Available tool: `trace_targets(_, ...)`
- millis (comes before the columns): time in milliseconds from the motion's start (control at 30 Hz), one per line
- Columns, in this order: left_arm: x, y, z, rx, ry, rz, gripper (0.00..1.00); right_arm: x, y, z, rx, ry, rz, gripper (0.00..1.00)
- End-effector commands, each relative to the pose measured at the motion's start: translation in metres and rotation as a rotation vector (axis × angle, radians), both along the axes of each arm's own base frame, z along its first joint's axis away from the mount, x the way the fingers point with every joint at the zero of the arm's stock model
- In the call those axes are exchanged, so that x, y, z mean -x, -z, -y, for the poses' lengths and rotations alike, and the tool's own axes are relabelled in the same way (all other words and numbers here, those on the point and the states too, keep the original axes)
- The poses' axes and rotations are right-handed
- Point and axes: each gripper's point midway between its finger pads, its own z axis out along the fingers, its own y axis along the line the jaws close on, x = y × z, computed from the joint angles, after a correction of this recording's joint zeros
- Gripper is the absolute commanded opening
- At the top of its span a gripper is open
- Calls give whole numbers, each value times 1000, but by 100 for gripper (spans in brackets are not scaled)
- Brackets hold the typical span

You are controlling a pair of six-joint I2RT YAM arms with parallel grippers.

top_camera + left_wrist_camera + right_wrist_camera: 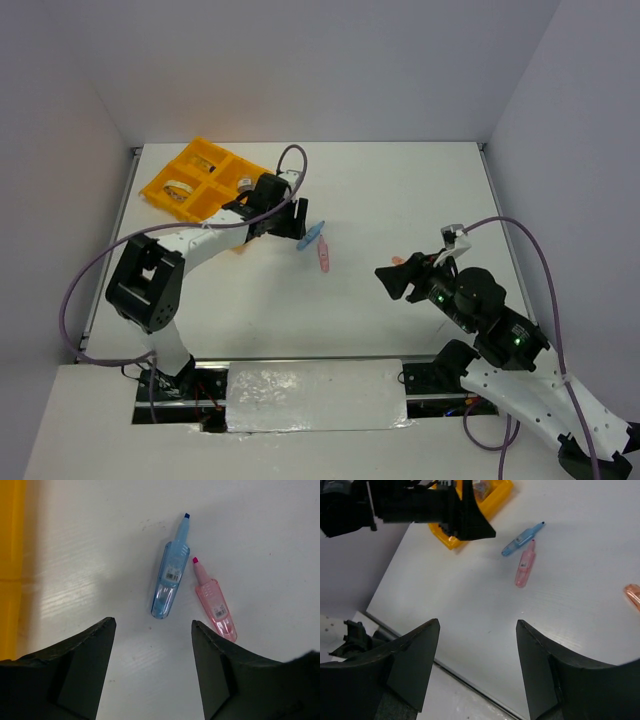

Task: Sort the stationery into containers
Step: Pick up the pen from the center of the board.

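The white desk [400, 190] carries everything. At its far left corner sits the orange-yellow tray [205, 178], with a beige tape ring [180, 187] in one compartment; its other compartments are too small or too hidden to read.

The left tool [152, 670] hovers just beside the tray's near corner, jaws wide and empty. The right tool [477, 670] hangs well apart on the right side of the desk, also parted with nothing between its fingers.

The light-blue piece [169, 577] lies flat on the desk directly ahead of the left tool's gap, its long axis running roughly along the tool's line of sight; the pink piece [215, 605] lies just beside it on the right, and their coloured tips nearly meet while the butt ends splay apart. An orange piece [632, 595] lies alone near the right tool.

The step in hand looks to be the left tool's grasp of the light-blue piece. To do it well:
- Come forward until the gap straddles the blue body, then go straight down.
- Close across the narrow width, which the jaws are already turned to suit.
- Take it toward the butt end, where there is room for the right finger to land without nudging the pink piece.
- Keep the fingers just touching the desk, since the piece is low and could slip from a high pinch.
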Motion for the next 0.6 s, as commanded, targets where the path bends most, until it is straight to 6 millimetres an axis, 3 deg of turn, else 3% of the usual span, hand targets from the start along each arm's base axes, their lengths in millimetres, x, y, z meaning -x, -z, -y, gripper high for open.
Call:
trace_targets(0,-28,-21,22,28,113,135,74,14,7,-9,-20,-85,-28,70)
trace_targets(133,-30,9,20,-26,122,76,74,15,15,-10,19,-104,-40,70)
trace_targets(567,-36,59,28,-83,119,4,75,8,34,-32,43,-176,-56,70)
